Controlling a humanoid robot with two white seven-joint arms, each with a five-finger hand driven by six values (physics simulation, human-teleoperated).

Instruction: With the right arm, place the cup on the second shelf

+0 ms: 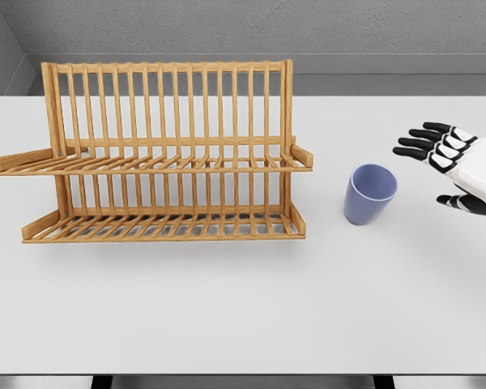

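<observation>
Head view is showing the right hand (452,166) reaching in from the right edge, its black-tipped fingers (417,143) spreading apart and gripping nothing, the thumb hanging lower and apart from them. It is hovering just beside the cup, not touching it; how high it is floating above the counter (227,308) is hard to judge from this angle. To its left, the blue-violet cup (370,194) is standing upright on the white counter, mouth open upward. Farther left, well apart from the cup, a two-tier wooden dish rack (158,154) is sitting on the counter, its slatted back rising upright, its upper shelf (162,164) and lower shelf (166,225) both lying bare of dishes.
</observation>
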